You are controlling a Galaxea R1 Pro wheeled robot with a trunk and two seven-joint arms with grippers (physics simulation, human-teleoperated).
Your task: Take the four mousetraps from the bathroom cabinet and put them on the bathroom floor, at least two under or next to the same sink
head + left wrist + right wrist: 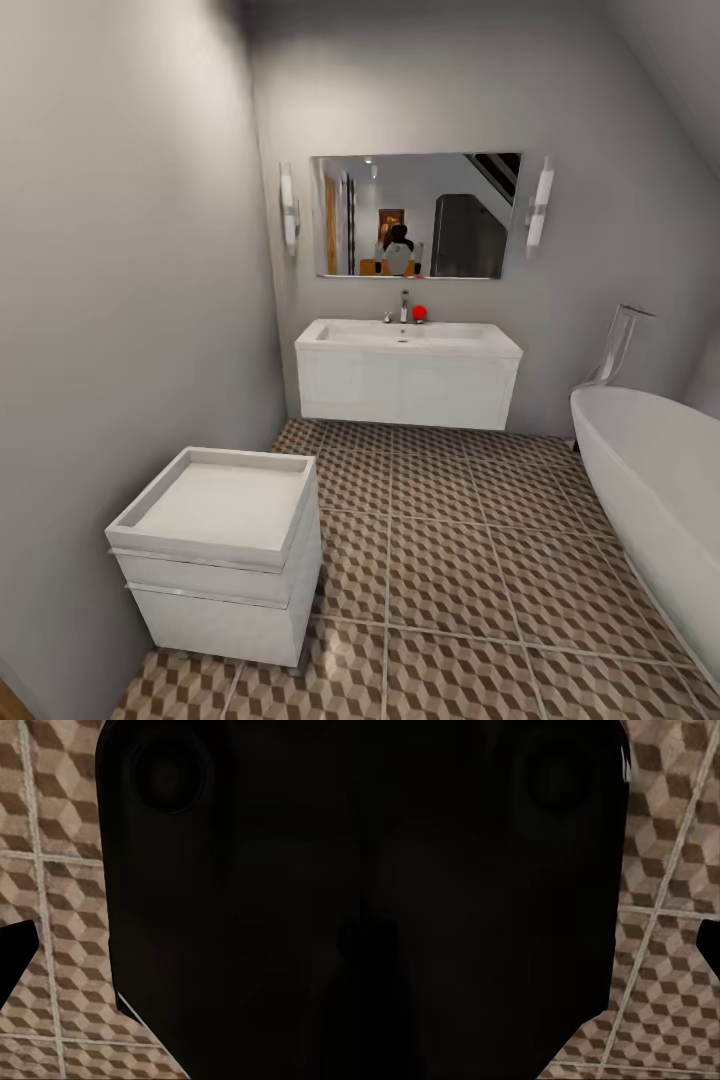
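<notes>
White bathroom sink [408, 335] on a wall-hung vanity sits at the far wall; cube-patterned bathroom floor [470, 560] spreads before it. Mousetraps aren't visible. Traps are likely light, stiff, best pinched by board edges. Both grippers' states cannot be told.

Bathroom sink [408, 335] and cube-patterned bathroom floor [470, 560]
White basin, chrome tap, wall-hung against the far wall; tiled floor bare beneath, reaching to near edge.

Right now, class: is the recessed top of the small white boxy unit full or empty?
Empty: the small white unit's recessed top shows bare white, with nothing inside.
</notes>
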